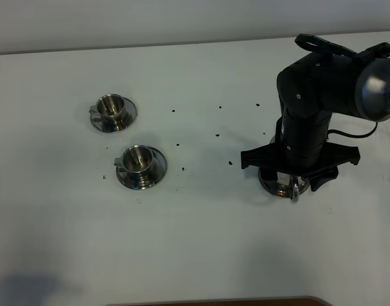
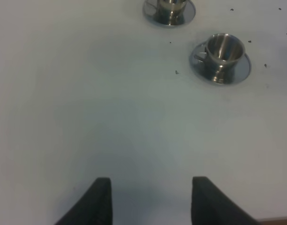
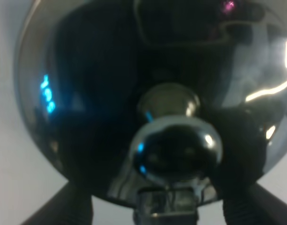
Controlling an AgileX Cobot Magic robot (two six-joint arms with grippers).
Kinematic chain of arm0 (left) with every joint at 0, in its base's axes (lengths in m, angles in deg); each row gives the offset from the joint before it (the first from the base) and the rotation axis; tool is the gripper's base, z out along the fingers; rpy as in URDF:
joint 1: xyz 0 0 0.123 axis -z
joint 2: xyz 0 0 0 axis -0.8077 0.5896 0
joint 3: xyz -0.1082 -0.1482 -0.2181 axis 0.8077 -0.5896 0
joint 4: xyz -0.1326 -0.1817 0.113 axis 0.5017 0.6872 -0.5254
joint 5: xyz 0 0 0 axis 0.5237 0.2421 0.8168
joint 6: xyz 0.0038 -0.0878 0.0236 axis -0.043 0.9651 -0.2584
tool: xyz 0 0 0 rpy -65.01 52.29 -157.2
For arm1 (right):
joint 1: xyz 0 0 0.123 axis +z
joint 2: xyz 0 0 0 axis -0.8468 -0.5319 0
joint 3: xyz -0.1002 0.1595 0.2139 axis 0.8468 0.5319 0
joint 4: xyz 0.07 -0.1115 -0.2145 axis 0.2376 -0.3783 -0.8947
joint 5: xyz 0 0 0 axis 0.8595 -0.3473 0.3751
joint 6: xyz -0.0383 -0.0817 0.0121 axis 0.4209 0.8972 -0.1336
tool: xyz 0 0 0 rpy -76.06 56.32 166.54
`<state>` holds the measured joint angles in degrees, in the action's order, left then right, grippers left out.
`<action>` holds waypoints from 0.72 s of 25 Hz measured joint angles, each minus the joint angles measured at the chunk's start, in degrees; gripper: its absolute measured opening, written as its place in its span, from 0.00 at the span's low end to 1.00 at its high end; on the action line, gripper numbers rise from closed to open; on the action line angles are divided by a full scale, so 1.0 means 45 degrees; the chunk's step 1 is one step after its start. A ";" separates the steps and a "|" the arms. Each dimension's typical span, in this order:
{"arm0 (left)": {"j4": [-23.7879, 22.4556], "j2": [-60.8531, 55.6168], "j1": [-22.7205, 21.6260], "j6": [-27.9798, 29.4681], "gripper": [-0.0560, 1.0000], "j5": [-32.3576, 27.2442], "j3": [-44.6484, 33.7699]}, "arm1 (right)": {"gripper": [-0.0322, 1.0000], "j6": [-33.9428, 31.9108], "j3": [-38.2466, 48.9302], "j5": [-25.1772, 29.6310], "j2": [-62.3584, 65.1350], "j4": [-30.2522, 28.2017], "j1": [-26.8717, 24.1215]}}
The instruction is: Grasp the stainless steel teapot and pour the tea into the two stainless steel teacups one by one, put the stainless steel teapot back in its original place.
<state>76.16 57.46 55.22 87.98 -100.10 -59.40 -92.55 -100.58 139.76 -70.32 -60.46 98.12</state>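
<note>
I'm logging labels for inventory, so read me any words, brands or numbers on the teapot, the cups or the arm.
No text can be read in any view.
the teapot: only reflections and coloured glints, no lettering.
the near cup and the far cup: plain steel, no marks.
the arm: black, no legible label.

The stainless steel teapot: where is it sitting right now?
In the exterior high view the stainless steel teapot stands on the right side of the table, mostly hidden under the right arm, well right of the front teacup.
</note>
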 joint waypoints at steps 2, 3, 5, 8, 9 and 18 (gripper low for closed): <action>0.0000 0.0000 0.0000 0.0000 0.48 0.0000 0.0000 | 0.58 0.0000 0.0000 -0.0085 -0.0067 -0.0010 0.0000; 0.0000 0.0000 0.0000 0.0000 0.48 0.0000 0.0000 | 0.57 0.0000 0.0000 -0.0102 -0.0097 -0.0010 0.0000; 0.0000 0.0000 0.0000 0.0000 0.48 0.0000 0.0000 | 0.55 -0.0019 0.0000 -0.0113 -0.0137 -0.0010 0.0000; 0.0000 0.0000 0.0000 0.0000 0.48 0.0000 0.0000 | 0.49 -0.0119 0.0000 -0.0118 -0.0183 -0.0026 0.0000; 0.0000 0.0000 0.0000 0.0000 0.48 0.0000 0.0000 | 0.46 -0.0159 0.0000 -0.0118 -0.0183 -0.0041 0.0000; 0.0000 0.0000 0.0000 0.0011 0.48 0.0000 0.0000 | 0.22 -0.0243 0.0000 -0.0118 -0.0183 -0.0177 0.0000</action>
<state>76.16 57.46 55.22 88.03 -100.10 -59.40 -93.65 -100.58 139.23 -71.14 -61.25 98.12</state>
